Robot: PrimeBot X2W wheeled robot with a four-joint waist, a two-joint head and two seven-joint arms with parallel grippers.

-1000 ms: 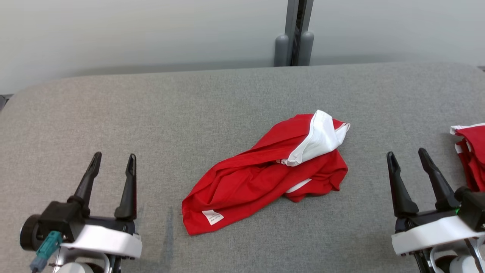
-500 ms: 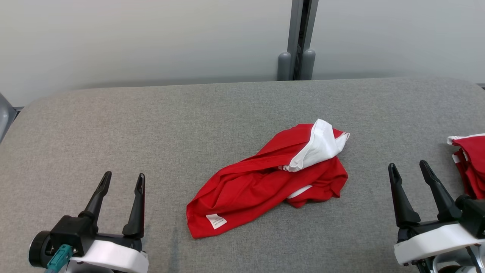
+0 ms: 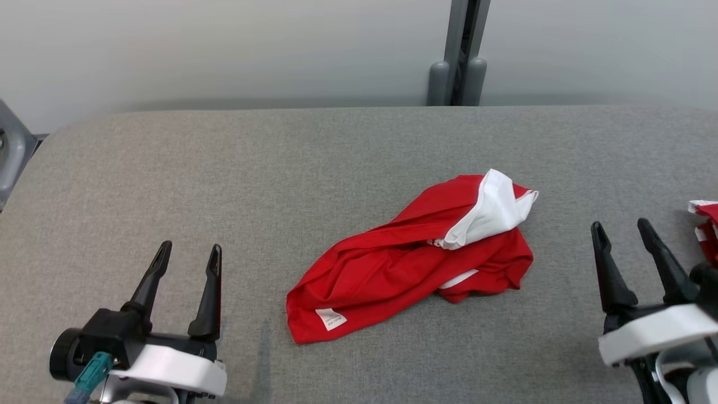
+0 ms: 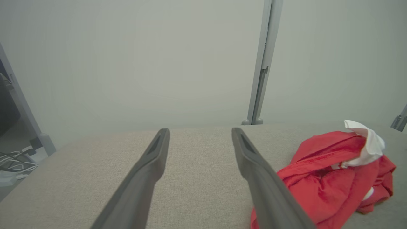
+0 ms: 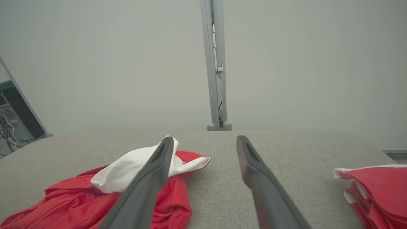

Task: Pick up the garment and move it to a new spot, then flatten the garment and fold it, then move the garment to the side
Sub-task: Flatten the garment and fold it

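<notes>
A crumpled red garment [image 3: 404, 266] with a white sleeve or panel on top and a small white label near its front corner lies in the middle of the grey padded table [image 3: 224, 168]. It also appears at the right of the left wrist view as the red garment [image 4: 330, 181] and at the lower left of the right wrist view as the red garment [image 5: 105, 194]. My left gripper [image 3: 189, 255] is open at the lower left, well clear of the cloth. Over at the lower right my right gripper [image 3: 621, 231] stands open, also apart from it.
A stack of folded red and white cloths [image 5: 378, 187] sits at the table's right edge, just right of my right gripper, seen in the head view as red cloth [image 3: 708, 227]. A grey post [image 3: 460, 53] rises behind the table against a pale wall.
The whole head picture has shifted, so the camera has moved. Both grippers stay open and the garment lies as it did.
</notes>
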